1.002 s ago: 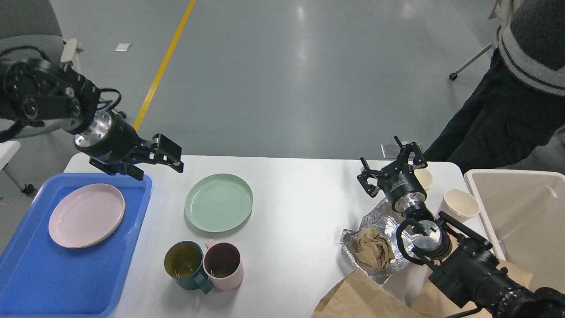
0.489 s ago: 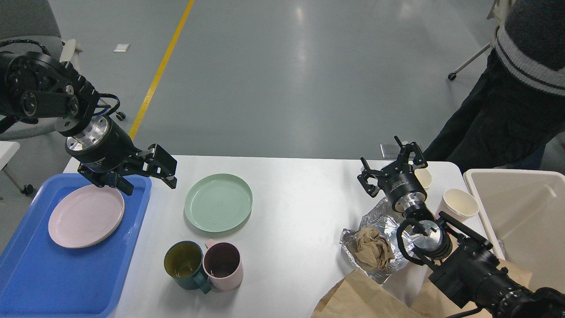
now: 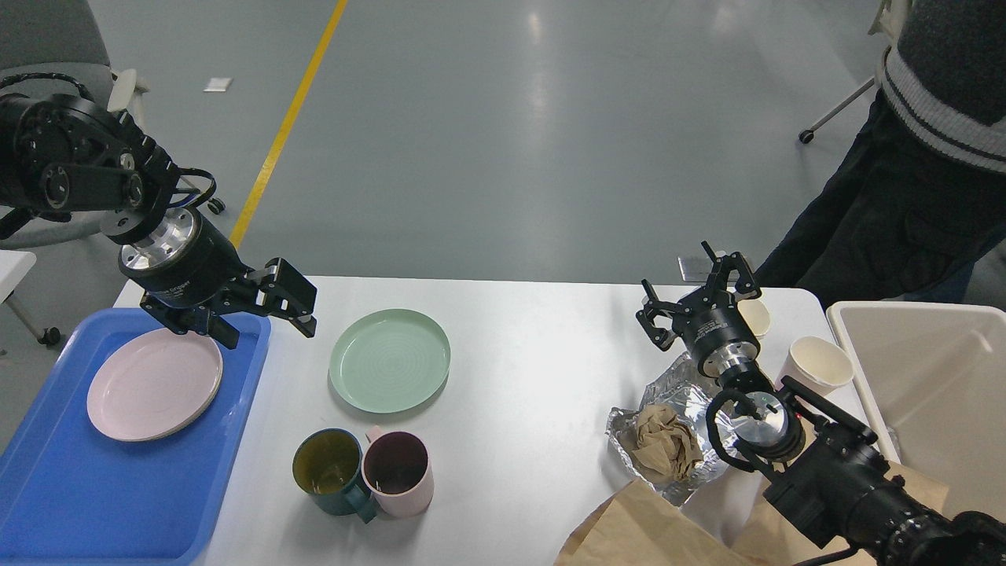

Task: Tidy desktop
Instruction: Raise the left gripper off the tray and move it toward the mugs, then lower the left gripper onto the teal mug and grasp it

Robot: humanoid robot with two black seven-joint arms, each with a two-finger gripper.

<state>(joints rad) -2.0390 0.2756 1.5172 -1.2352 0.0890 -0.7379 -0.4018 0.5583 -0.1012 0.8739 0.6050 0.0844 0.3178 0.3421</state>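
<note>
The white desktop (image 3: 534, 338) carries a green plate (image 3: 389, 360), a teal mug (image 3: 330, 470) and a pink mug (image 3: 398, 472) side by side, crumpled foil (image 3: 676, 393) with a brown paper wad (image 3: 664, 444), two paper cups (image 3: 817, 363) and brown paper bags (image 3: 644, 527). My left gripper (image 3: 263, 318) is open and empty, above the right edge of the blue tray (image 3: 71, 487), left of the green plate. My right gripper (image 3: 695, 287) is open and empty above the foil, near the cups.
A pink plate (image 3: 153, 383) lies in the blue tray at the left. A beige bin (image 3: 935, 377) stands at the right edge. A person (image 3: 904, 173) stands at the far right corner. A grey chair (image 3: 47, 47) is at the far left.
My left gripper has moved only slightly, staying near the tray's right edge. The right arm has not moved.
</note>
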